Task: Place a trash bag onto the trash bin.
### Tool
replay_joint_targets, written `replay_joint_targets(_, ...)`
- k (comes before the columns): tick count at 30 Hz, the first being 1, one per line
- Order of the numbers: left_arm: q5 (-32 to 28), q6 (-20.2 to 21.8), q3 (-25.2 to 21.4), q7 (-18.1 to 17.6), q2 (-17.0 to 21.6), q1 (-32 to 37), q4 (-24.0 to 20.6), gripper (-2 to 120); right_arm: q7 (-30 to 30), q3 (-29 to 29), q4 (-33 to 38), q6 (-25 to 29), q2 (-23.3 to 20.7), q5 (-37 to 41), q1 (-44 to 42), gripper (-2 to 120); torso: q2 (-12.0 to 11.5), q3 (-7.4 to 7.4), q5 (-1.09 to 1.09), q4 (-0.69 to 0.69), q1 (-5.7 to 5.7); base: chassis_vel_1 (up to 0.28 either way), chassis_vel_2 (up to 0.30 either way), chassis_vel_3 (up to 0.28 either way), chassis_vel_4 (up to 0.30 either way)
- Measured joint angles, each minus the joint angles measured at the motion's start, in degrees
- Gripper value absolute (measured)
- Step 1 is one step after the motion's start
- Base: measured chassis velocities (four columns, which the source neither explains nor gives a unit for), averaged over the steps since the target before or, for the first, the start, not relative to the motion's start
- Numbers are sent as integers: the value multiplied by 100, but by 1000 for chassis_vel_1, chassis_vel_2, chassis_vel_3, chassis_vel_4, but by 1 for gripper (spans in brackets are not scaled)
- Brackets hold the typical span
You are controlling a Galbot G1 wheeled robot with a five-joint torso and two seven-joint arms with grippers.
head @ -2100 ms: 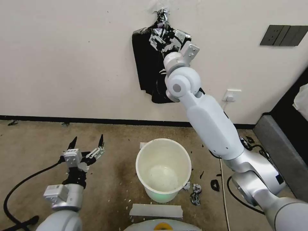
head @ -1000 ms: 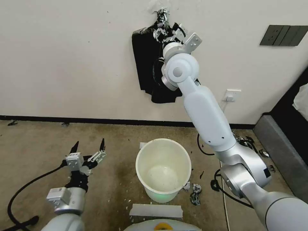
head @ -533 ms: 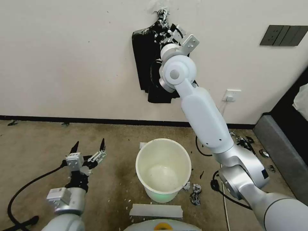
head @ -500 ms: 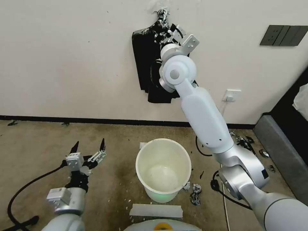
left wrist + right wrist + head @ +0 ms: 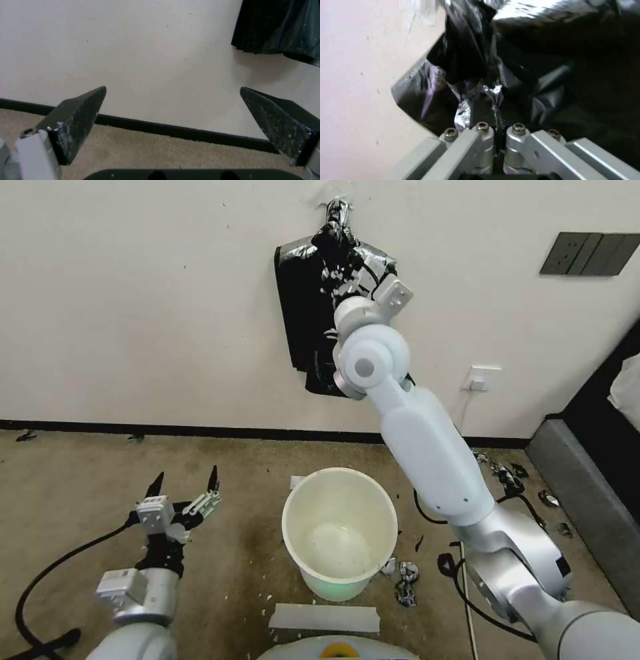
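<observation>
Black-tipped fingers of the left gripper (image 5: pixel 183 481) spread wide, empty, low at 8 o'clock over the tan carpet (image 5: pixel 67 480). Cream-white trash bin (image 5: pixel 339 530) upright on the floor at 6 o'clock, just right of that gripper. Up at 12 o'clock, right gripper (image 5: pixel 358 280) raised to the wall (image 5: pixel 147 300), jaws pressed together on a thin crinkled fold of the trash bag (image 5: pixel 470 60), at the hanging bundle of black bags (image 5: pixel 303 313). Torn black scraps (image 5: pixel 405 580) just right of the bin's base.
</observation>
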Motion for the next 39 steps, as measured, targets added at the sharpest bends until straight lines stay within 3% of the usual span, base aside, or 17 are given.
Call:
replay_joint_targets(14,6,15,5,-2,4,20,-61,100,130,-246,663,-254,-271,-286,-1011,0,0,0,0,1,0,0,0,0,0)
replay_joint_targets(28,29,44,53,2,184,43,-259,100,-118,-343,1082,-322,-421,-811,-2122,0,0,0,0,0,-1,0,0,0,0)
replay_joint_targets(36,-542,51,-39,350,1047,-104,-492,100,-238,-418,1184,-333,-464,-1057,-2422,0,0,0,-1,1,-1,0,0,0,0)
replay_joint_targets(39,-1318,30,-204,774,1862,-453,-533,100,-277,-468,1230,-340,-517,-1152,-2403,0,0,0,-2,1,-1,0,0,0,0)
